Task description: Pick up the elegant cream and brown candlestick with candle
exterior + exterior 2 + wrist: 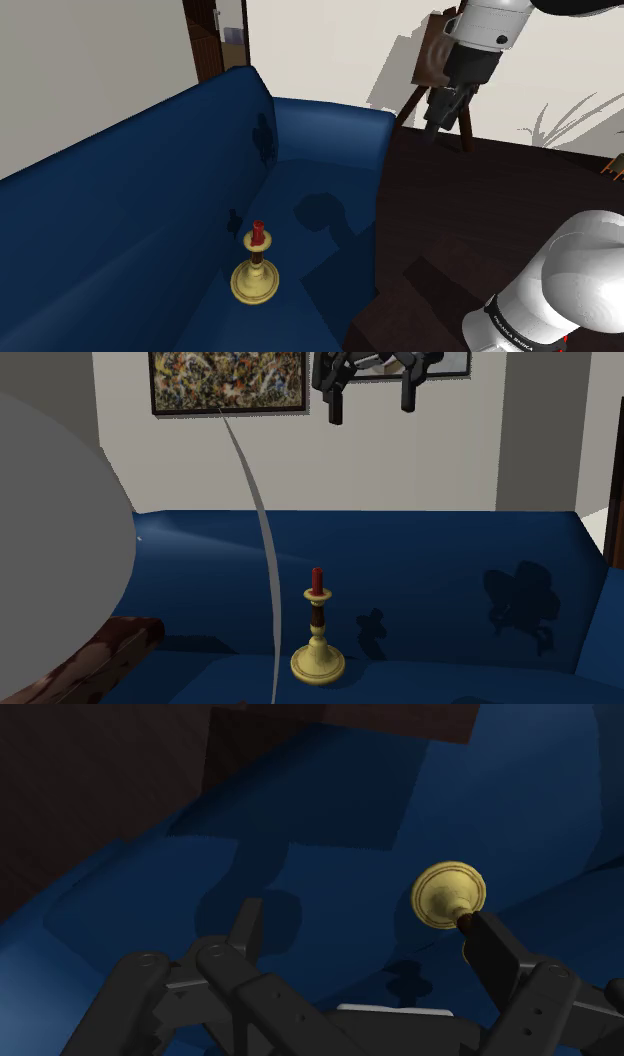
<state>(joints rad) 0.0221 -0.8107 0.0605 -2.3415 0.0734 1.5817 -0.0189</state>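
One cream-based, brown-stemmed candlestick [255, 270] holds a red candle [257, 232]; end effector [362, 919] spread apart.

1. Candlestick [256, 268]: cream-gold base, brown stem.
2. Candle [257, 232]: red.
3. Sofa [120, 200]: deep blue, plain.
4. Gripper [372, 404]: black.
5. Painting [228, 380]: multicoloured speckle, dark frame.
6. Floor [480, 220]: dark brown.
7. Wall [400, 462]: pale grey.

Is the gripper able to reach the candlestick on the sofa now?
Probably yes: the candlestick stands upright and alone on the blue sofa seat, and nothing lies between it and the open gripper high above.
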